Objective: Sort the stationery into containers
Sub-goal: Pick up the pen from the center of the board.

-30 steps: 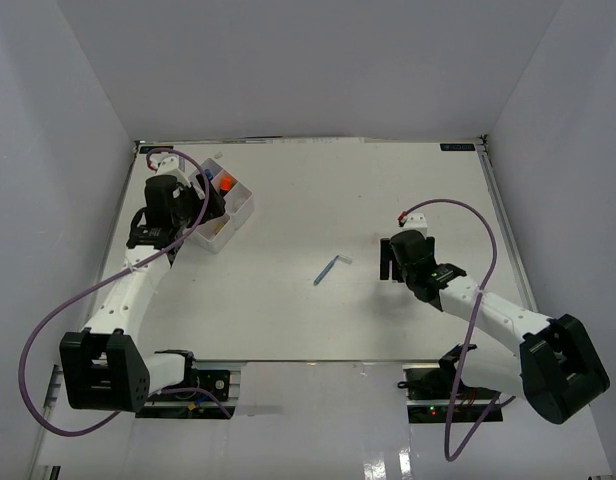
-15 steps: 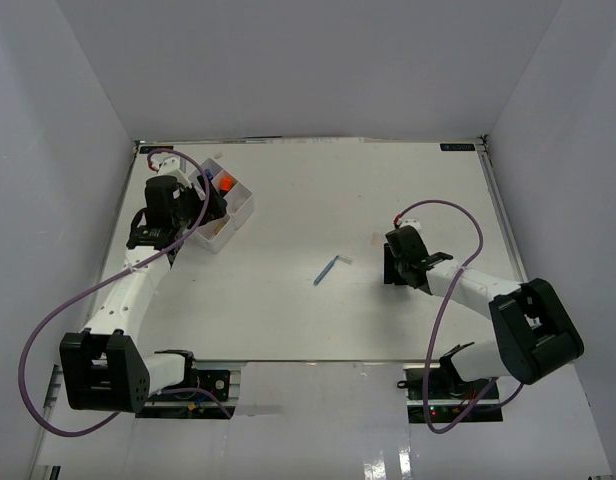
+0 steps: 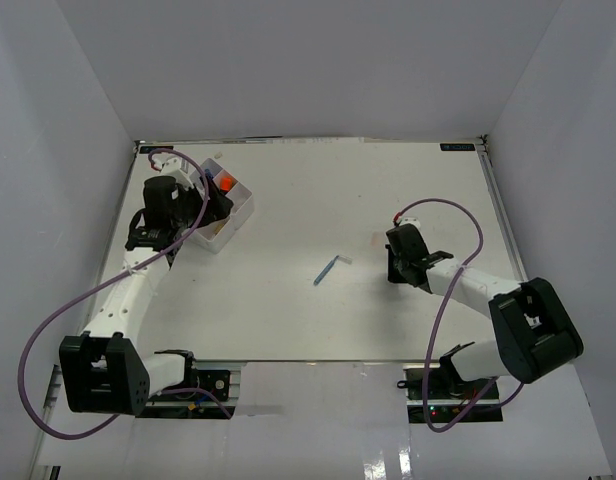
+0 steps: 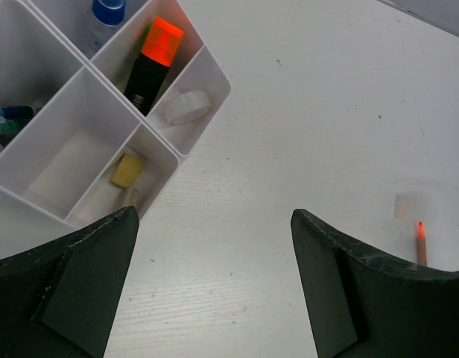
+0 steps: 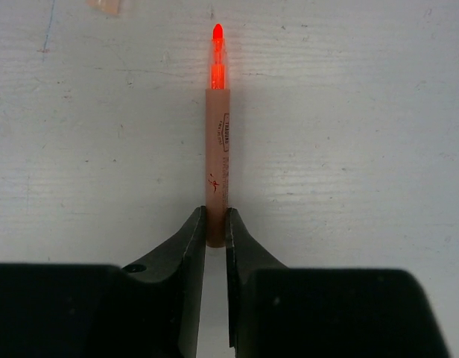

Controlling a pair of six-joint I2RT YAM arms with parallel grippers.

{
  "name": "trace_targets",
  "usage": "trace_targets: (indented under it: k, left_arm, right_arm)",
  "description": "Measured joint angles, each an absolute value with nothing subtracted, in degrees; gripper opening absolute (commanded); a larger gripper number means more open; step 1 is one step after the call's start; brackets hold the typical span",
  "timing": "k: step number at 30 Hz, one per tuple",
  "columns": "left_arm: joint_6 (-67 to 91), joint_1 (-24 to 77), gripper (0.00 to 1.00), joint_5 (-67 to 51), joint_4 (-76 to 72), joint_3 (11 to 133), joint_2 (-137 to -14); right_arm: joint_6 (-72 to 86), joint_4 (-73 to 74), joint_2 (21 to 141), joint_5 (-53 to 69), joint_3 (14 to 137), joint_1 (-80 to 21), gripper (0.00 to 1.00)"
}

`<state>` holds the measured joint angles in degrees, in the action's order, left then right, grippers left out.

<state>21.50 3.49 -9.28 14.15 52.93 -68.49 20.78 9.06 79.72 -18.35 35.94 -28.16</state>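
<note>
Showing the pink pen flat on the white table, its lit red tip toward 12 o'clock in the right wrist view and its blunt tail toward 6 o'clock. The right gripper meets the pen at that tail only. Its two fingers are drawn nearly together, one against each side of the barrel, which reads as a pinch on the last short stretch of the pen. The pen has not yet left the table.

In the overhead view the right gripper sits at about 3 o'clock of the table's middle. A thin blue pen lies loose near the centre. The white six-part tray stands well apart, toward 10 o'clock. It already holds an orange highlighter, a clear tape ring, a small yellowish eraser and a blue-capped bottle, with blue shapes, probably pens, at the 9 o'clock edge of the left wrist view. The left gripper hangs just beside the tray with its fingers spread wide and nothing between them.

Judged risks:
- **Droop or slip:** the hold is at the extreme tail, so nearly the whole pen projects beyond the fingers. On lifting it may droop, swing or slip free.
- **Squirting out:** a round, slim barrel may shoot out toward 12 o'clock if the pinch is off-centre.
- **Crowding:** the carry crosses the table toward the other arm, which may crowd the tray.
- **Catching a wall:** a tilted pen may catch a divider wall on release.
</note>
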Motion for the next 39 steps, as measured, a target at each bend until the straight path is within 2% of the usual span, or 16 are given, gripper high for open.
trace_targets:
  k: [6, 11, 19, 27, 33, 39]
  left_arm:
    - [24.6, 3.81, 0.94, -19.35, 13.82, 51.86, -66.3]
    - [29.45, 8.8, 0.94, -25.1, 10.87, 48.16, -61.73]
    - [37.8, 25.32, 0.94, -23.49, -2.9, 40.8, -56.9]
    - [39.55, 32.97, 0.94, -18.55, -17.06, 38.63, -59.61]
    - [39.24, 34.52, 0.85, -17.8, -23.77, 38.59, -63.22]
    - [38.63, 34.68, 0.68, -18.65, -27.83, 38.59, -64.97]
  right_arm:
    - [20.29, 8.82, 73.25, -15.35, 34.72, -30.11, 0.08]
    - [19.31, 2.31, 65.58, -12.53, 34.76, -38.24, 0.08]
    - [19.25, -14.09, 63.29, -8.64, 35.88, -46.85, 0.08]
    - [20.08, -29.61, 63.31, -5.21, 35.38, -50.92, 0.08]
    - [20.82, -35.09, 63.79, -2.33, 34.79, -51.37, 0.08]
    - [21.54, -38.59, 63.88, 0.73, 34.7, -51.42, 0.08]
